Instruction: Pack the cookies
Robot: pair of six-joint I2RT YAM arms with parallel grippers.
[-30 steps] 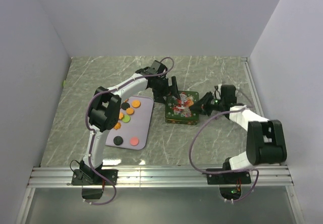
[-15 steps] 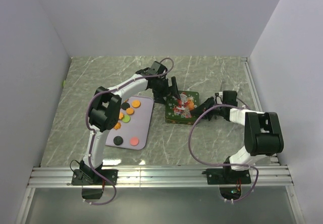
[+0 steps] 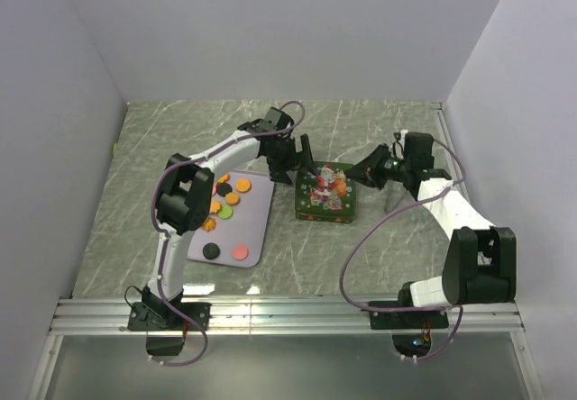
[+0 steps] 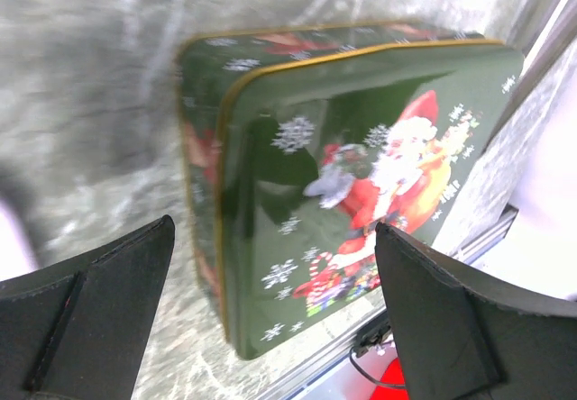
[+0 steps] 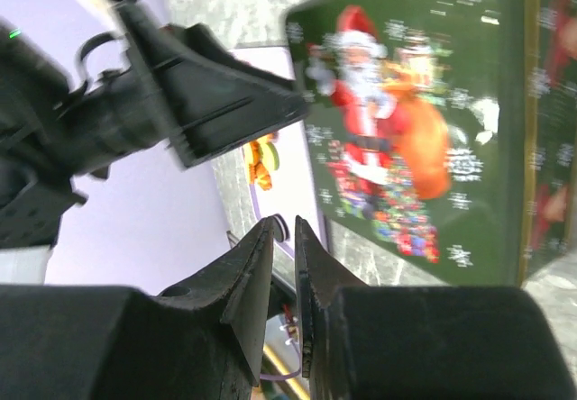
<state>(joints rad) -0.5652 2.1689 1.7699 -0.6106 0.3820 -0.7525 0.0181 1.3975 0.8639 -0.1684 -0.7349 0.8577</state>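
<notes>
- On the left of the marbled tabletop (image 3: 135, 166), the cookies (image 3: 225, 204) lie loose on a pale lilac tray (image 3: 257, 229): orange, green, black and pink rounds, none of them in any claw.
- Just right of the tray sits the green Santa tin (image 3: 326, 193), lid on and flat on the tabletop. Whether cookies are already inside cannot be told; the scene fits both a tin waiting to be opened for filling and one closed again with some cookies left out.
- The left claw (image 3: 302, 155) hovers at the tin's far left corner, jaws spread wide and holding nothing; its wrist view shows the two fingers (image 4: 99, 319) standing either side of the tin's near edge without touching it.
- The right claw (image 3: 361, 171) hangs near the tin's far right corner, fingers (image 5: 270, 265) pressed nearly together with only a slit between them, gripping nothing.
- Judged from this, the step in hand concerns the tin, with both arms gathered at it. Any grip on the lid would call for one claw to steady the box while the other takes the thin gold-edged rim squarely.
- The overhead view alone shows the whole tray and how the cookies are spread; the left wrist view alone shows the lid seam (image 4: 221, 202) sitting closed along the side; the right wrist view catches the left arm and an orange cookie (image 5: 261, 164) beyond it.
</notes>
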